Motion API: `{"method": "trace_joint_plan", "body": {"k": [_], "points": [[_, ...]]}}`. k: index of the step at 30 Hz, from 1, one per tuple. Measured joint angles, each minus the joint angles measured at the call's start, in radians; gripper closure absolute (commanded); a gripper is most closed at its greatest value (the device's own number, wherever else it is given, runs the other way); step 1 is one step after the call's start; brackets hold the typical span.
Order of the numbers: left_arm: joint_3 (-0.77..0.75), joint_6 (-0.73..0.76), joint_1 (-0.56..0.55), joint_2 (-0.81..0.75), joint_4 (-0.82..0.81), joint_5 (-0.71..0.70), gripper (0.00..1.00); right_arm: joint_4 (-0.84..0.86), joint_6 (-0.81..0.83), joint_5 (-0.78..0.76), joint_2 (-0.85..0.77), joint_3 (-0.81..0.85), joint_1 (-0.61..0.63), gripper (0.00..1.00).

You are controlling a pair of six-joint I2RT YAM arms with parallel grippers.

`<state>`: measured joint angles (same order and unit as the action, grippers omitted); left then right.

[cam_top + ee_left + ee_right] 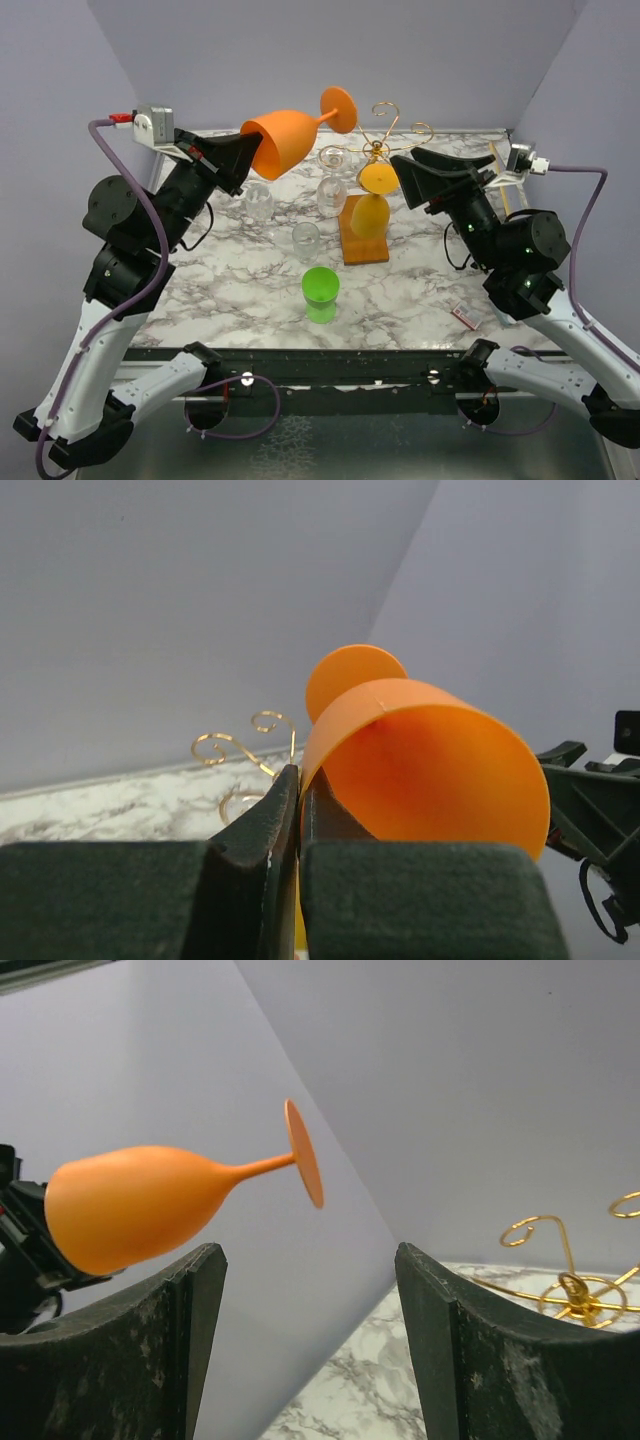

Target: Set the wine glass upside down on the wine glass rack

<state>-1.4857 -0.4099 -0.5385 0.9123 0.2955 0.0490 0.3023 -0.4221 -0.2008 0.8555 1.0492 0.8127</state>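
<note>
My left gripper (243,152) is shut on the rim of an orange wine glass (281,141), held on its side in the air with its foot (339,108) pointing toward the wine glass rack (386,134). In the left wrist view the fingers (298,776) pinch the glass wall (430,760). The rack is gold wire on a brown wooden base (349,240); its curls show in the left wrist view (236,744) and the right wrist view (572,1285). My right gripper (408,166) is open and empty beside the rack, facing the orange glass (135,1205).
A yellow-orange glass (371,213) hangs upside down on the rack. Two clear glasses (259,201), (332,191), (306,238) stand left of the base. A green cup (321,285) stands nearer the front. A small white card (465,317) lies front right.
</note>
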Motion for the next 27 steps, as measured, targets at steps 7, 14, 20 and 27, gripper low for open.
{"method": "trace_joint_plan", "body": {"k": [7,14,20,27], "points": [[0.089,-0.051,0.000,0.048,-0.392,0.046,1.00,0.042,-0.129,0.040,0.066,0.067,0.000,0.27],[0.095,-0.090,0.000,0.157,-0.587,0.123,1.00,0.117,-0.326,0.096,0.150,0.122,0.000,0.28],[0.183,-0.134,0.000,0.181,-0.726,0.180,1.00,0.308,-0.460,0.113,0.207,0.085,0.000,0.29],[0.269,-0.151,-0.003,0.173,-0.831,0.218,1.00,0.414,-0.577,0.065,0.243,0.060,0.000,0.35]]}}
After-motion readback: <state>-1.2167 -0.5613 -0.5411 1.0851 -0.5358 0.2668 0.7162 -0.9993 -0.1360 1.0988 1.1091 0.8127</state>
